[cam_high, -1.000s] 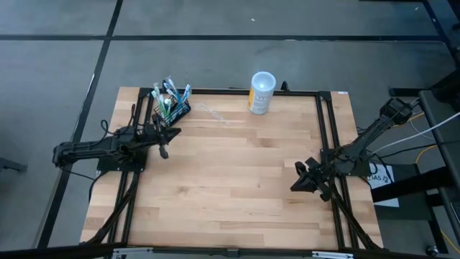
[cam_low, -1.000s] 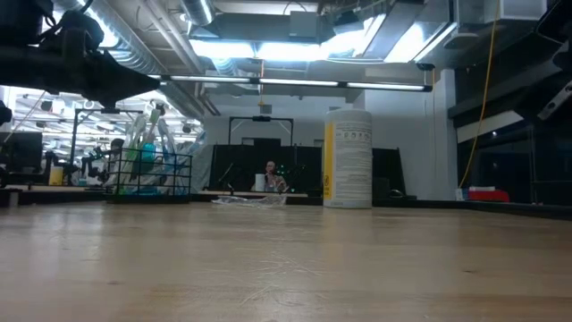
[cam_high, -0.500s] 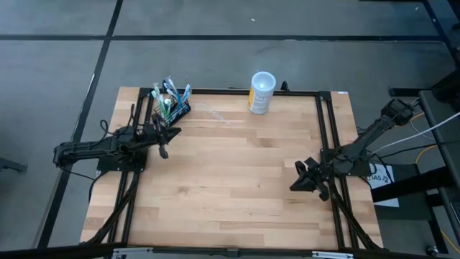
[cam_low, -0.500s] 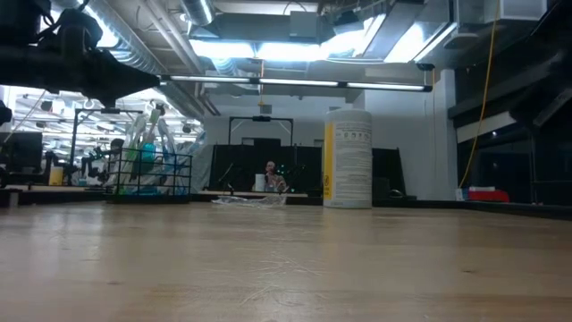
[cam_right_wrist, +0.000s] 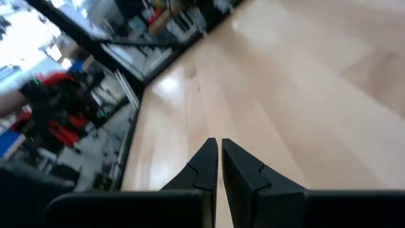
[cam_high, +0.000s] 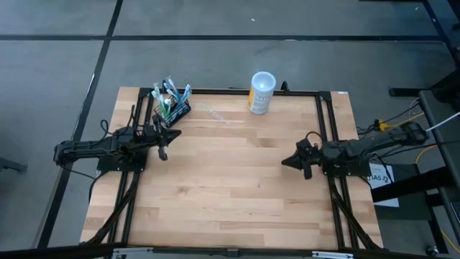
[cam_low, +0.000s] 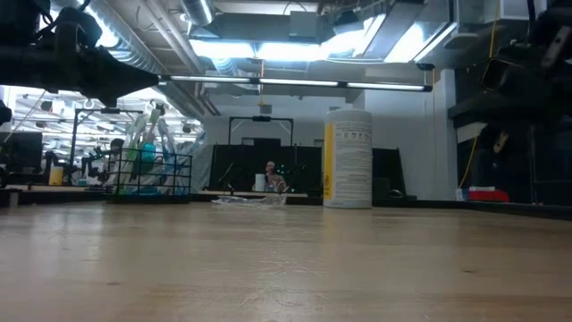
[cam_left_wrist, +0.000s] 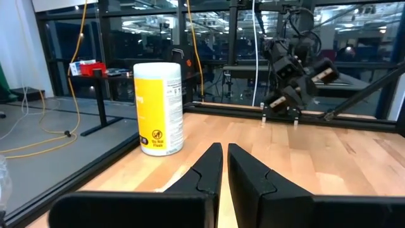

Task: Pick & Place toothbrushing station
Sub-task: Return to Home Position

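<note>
At left-centre of the overhead frame, the left gripper (cam_high: 171, 135) has its fingers drawn together on nothing. It sits just below the toothbrushing station (cam_high: 171, 105), which stands full of brushes at the table's (cam_high: 237, 187) upper left corner. At right-centre, the right gripper (cam_high: 287, 160) is likewise closed and empty, well apart from it. Only the left arm looks parked, the loading apparently finished. A white-and-yellow canister (cam_high: 261, 92) stands at upper centre.

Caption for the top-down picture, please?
Left arm and right arm over the table; filled toothbrush holder, canister at back.
</note>
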Robot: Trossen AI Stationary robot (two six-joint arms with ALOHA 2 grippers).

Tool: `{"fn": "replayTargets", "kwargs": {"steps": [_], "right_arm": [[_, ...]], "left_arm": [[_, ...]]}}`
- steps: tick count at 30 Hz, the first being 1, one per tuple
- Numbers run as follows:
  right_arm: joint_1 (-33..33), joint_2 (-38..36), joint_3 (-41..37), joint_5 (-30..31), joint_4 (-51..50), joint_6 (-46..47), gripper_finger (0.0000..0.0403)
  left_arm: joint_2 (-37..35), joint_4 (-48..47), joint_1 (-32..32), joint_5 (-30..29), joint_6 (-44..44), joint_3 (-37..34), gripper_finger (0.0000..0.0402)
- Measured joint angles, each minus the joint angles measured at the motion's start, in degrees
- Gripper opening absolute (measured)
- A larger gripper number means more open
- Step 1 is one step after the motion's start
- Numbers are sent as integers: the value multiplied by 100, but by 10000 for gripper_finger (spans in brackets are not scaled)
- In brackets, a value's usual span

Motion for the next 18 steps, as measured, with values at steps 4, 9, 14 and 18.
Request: {"fn": "replayTargets", "kwargs": {"steps": [4, 9, 14, 18], "right_arm": [[-268, -497, 0, -2, 2, 0, 25], [-609, -1227, 0, -2, 3, -1, 25], [-969, -1759, 0, -2, 6, -2, 25], [-1318, -1932, 0, -2, 1, -2, 25]], "left_arm": [[0, 0, -13, 6, 0, 0, 22], [-2, 0, -9, 13, 0, 0, 22], [-2, -5, 47, 71, 0, 0, 22], [-2, -9, 238, 145, 0, 0, 22]]}}
